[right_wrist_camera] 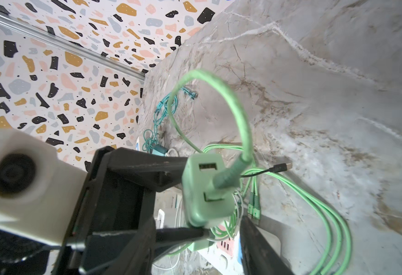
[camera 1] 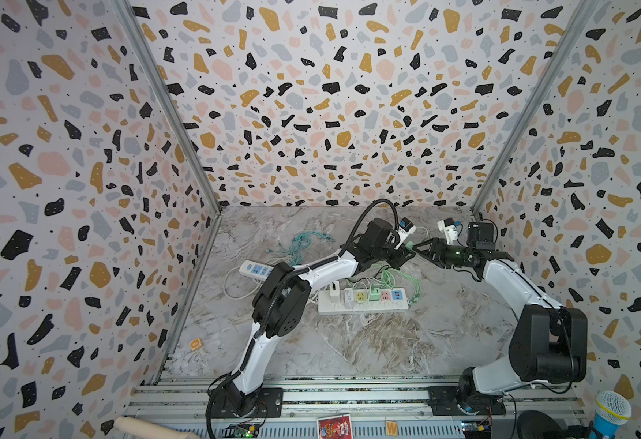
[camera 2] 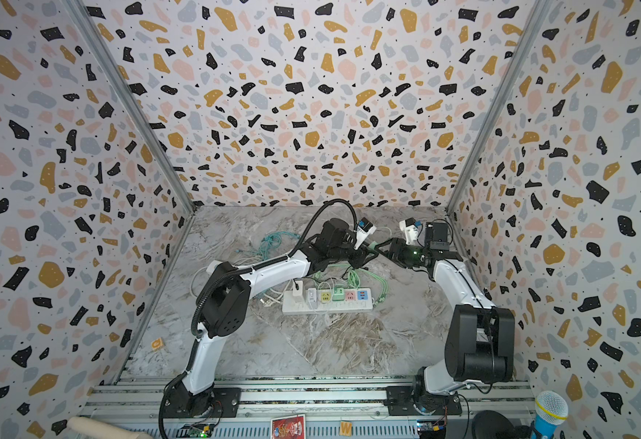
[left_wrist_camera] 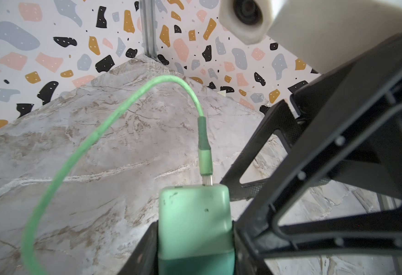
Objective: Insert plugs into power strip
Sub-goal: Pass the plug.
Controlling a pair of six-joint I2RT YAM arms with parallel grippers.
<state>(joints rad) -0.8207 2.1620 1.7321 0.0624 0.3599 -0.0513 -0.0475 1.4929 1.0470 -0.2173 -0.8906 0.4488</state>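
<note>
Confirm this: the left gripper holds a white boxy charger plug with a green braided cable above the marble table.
Wrong colour: the boxy charger plug is mint green, not white, as the left wrist view shows. The left gripper holds it, green braided cable attached, above the marble table.

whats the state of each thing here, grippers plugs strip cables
left gripper: shut on mint green boxy plug
mint green boxy plug: off the table, green cable plugged into it
right gripper: open, fingertips by the plug
long white power strip with coloured sockets: flat, some sockets filled
white boxy charger: plugged into that strip
teal cable: loose tangle on marble table
</note>
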